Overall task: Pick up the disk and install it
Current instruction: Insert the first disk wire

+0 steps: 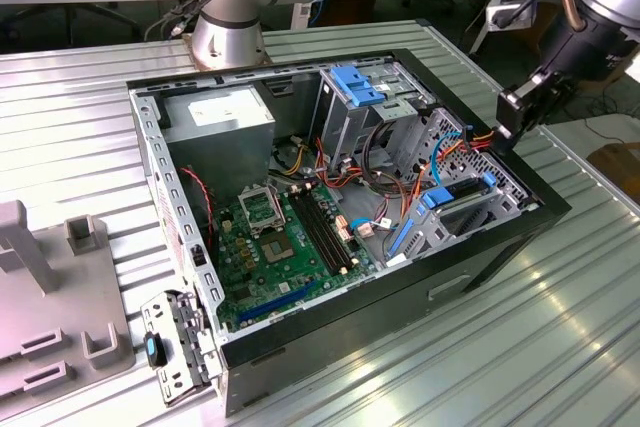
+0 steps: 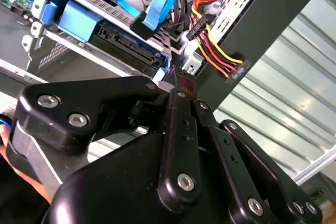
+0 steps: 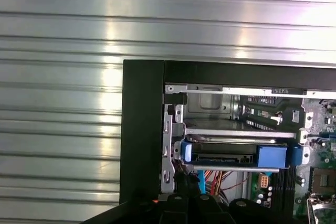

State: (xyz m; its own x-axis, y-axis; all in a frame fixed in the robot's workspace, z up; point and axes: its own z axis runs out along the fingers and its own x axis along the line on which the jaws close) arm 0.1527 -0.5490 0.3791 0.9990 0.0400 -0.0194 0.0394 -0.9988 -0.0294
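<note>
My gripper (image 2: 181, 81): fingers pressed together, nothing held between them.
Where I hung: just outside the wall of the computer case (image 1: 350, 317), close to the red and yellow cable bundle (image 2: 215, 56).
The disk (image 3: 223, 156): seated in its blue carrier inside the drive cage (image 3: 236, 132), apart from my fingers.

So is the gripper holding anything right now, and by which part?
Nothing held, it seems: the gripper is shut empty, its tip by the end of the disk, which sits in a bay of the case.
</note>
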